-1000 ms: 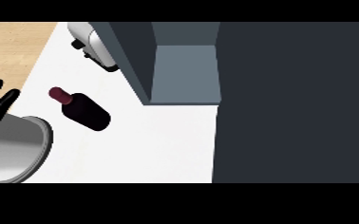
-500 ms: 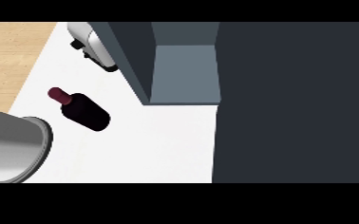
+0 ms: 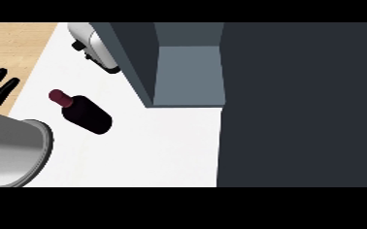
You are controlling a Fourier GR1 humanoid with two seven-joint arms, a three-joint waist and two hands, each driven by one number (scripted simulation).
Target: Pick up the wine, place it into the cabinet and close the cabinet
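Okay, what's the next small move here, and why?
Probably bring the left hand right, over the wine. The bottle stands untouched on the counter, the hand sits open at the left edge, and the cabinet already stands open.

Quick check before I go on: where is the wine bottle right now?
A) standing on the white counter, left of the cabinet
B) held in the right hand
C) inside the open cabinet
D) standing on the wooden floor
A: the wine bottle stands on the white counter, left of the open cabinet, with no hand on it.
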